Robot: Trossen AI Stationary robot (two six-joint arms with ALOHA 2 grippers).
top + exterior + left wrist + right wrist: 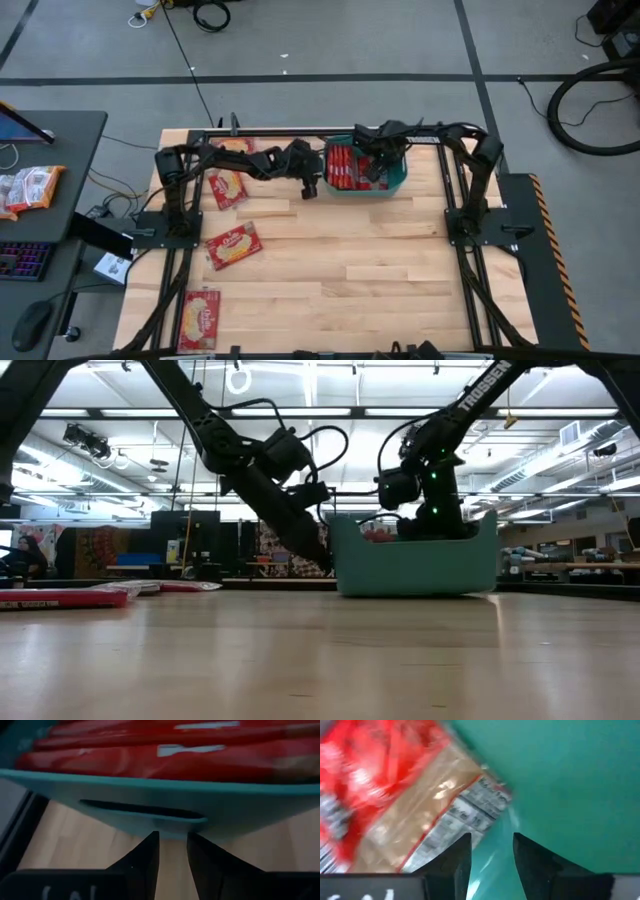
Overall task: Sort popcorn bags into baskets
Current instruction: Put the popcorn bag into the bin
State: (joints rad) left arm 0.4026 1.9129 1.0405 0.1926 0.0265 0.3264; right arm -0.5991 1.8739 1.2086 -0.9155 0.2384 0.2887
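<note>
The right pincer (pixel 491 851) hangs inside the teal basket (pixel 398 184), fingers parted and empty, beside red popcorn bags (pixel 341 166) stacked there. The left pincer (pixel 172 851), also apart and empty, sits just outside the basket's wall; four more bags (pixel 233 245) lie on the counter (pixel 350 270).

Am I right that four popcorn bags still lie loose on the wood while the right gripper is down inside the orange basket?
Not quite: the basket is teal, not orange, as the high view shows. The rest holds: four popcorn bags lie loose on the table, and the right gripper is down inside the basket, fingers apart over a bag.
</note>
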